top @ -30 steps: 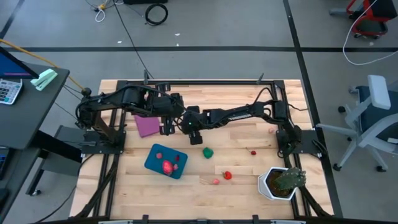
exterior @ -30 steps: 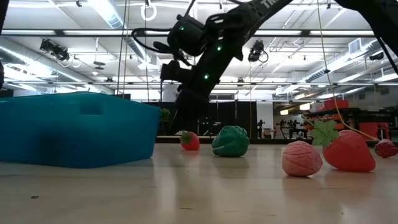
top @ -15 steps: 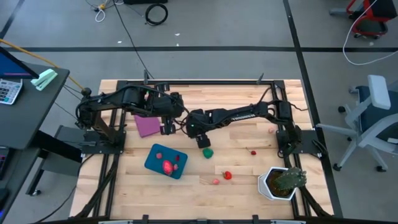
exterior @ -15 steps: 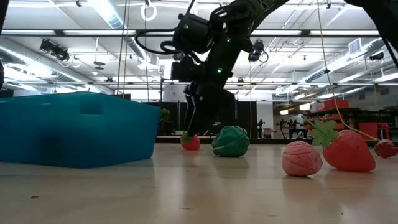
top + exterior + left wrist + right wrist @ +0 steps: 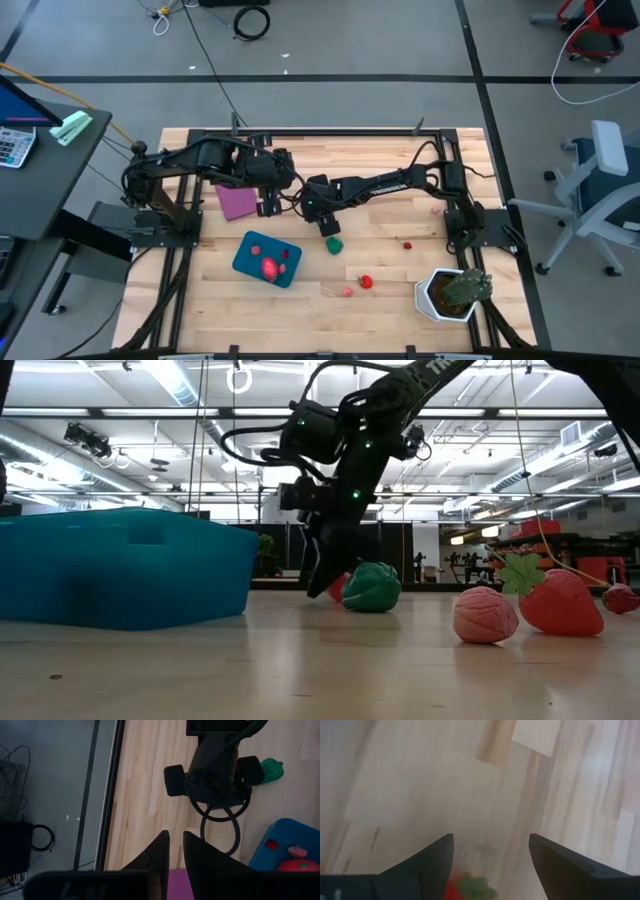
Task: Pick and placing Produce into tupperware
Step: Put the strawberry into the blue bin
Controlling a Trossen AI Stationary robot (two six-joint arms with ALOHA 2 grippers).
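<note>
The teal tupperware [image 5: 266, 259] sits on the table with red and pink produce inside. My right gripper [image 5: 329, 226] is down at the table, open, just on the far side of the green produce [image 5: 334, 243]. A small red strawberry [image 5: 464, 888] with green leaves lies between its fingers, far back; in the low view it [image 5: 339, 587] shows beside the green piece [image 5: 372, 587]. More produce lies loose: a red strawberry [image 5: 366, 282], a pink piece [image 5: 347, 292] and a tiny red one [image 5: 407, 244]. My left gripper [image 5: 174, 839] hovers over the purple rectangle [image 5: 236, 203], open by a narrow gap. My right gripper comes down from above, slanting, with one finger on each side of the small red strawberry [image 5: 455, 890]. Whether either finger touches it I cannot tell, since the gripper itself hides that spot.
A spiky plant in a white pot [image 5: 450, 293] stands at the near right corner. The flat purple rectangle lies left of centre under the left arm. Bare wood shows between the tupperware and the loose produce. Black frame rails [image 5: 330, 131] edge the table.
My right gripper has come down to the table and shifted toward the near edge, close to the green produce, tipping as it went. In the low view the small red strawberry now shows closer to the green piece than before.
</note>
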